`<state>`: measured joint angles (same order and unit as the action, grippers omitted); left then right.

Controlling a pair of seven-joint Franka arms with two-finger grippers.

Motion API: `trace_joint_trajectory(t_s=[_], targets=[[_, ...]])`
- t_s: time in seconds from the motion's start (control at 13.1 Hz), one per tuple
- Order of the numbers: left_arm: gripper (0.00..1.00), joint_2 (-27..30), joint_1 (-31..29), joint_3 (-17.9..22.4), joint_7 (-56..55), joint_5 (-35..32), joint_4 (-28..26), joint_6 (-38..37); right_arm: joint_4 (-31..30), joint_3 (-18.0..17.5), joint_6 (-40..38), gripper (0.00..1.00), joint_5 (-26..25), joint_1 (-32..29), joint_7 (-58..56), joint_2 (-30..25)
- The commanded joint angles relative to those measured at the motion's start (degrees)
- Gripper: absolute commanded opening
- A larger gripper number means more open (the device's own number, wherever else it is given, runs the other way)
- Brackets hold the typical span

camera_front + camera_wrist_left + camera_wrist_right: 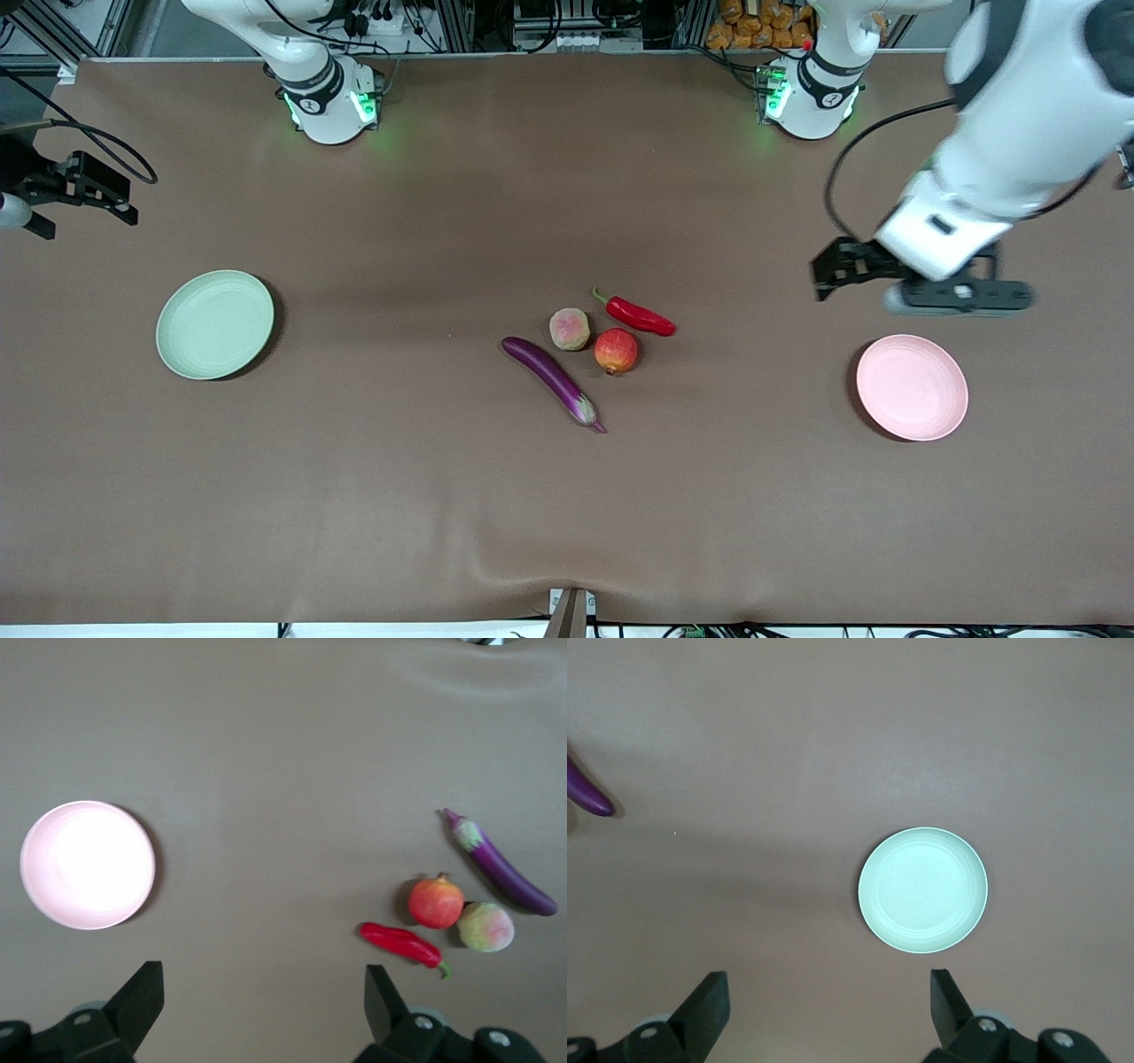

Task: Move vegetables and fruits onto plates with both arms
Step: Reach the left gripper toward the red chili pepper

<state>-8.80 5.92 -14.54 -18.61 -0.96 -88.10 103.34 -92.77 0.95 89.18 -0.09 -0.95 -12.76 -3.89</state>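
All four pieces crowd mid-table: glossy purple eggplant (553, 380), red chili pepper (640, 315), pomegranate-like fruit (616, 351), fuzzy peach-like ball (570, 329). Both hands, left hand (886, 279) and right hand (66, 190), hover wide, empty, near the table's ends; grabbing one piece may knock its neighbours rolling away from the pale pink plate (912, 387) and pale green plate (214, 324).

front: high, faces arms, whole table (372, 496) | wrists: straight down from high up | front and left wrist share pink plate (912, 387) (87, 865)

purple eggplant (551, 378), red chili (640, 315), green plate (214, 324), pink plate (912, 387)

No text, label, brand, number or sign is legible anywhere here.
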Motion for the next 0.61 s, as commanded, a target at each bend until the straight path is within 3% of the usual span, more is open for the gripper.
trace_joint_trajectory(t_s=[0.0, 0.3, 0.53], targets=[[1.0, -2.97, 5.31, -0.05, -5.8, -2.89, 3.37, 0.9, -0.3, -0.16, -0.15, 1.0, 0.88, -0.2, -0.42, -0.86], [1.0, -4.91, 10.33, -0.22, -9.51, -10.28, 3.55, 0.99, -0.3, -0.16, -0.15, 1.0, 0.88, -0.29, -0.42, -0.86], [1.0, -5.18, 9.9, -0.13, -11.52, -9.85, 3.55, 0.9, -0.3, -0.16, -0.15, 1.0, 0.88, -0.29, -0.42, -0.86]])
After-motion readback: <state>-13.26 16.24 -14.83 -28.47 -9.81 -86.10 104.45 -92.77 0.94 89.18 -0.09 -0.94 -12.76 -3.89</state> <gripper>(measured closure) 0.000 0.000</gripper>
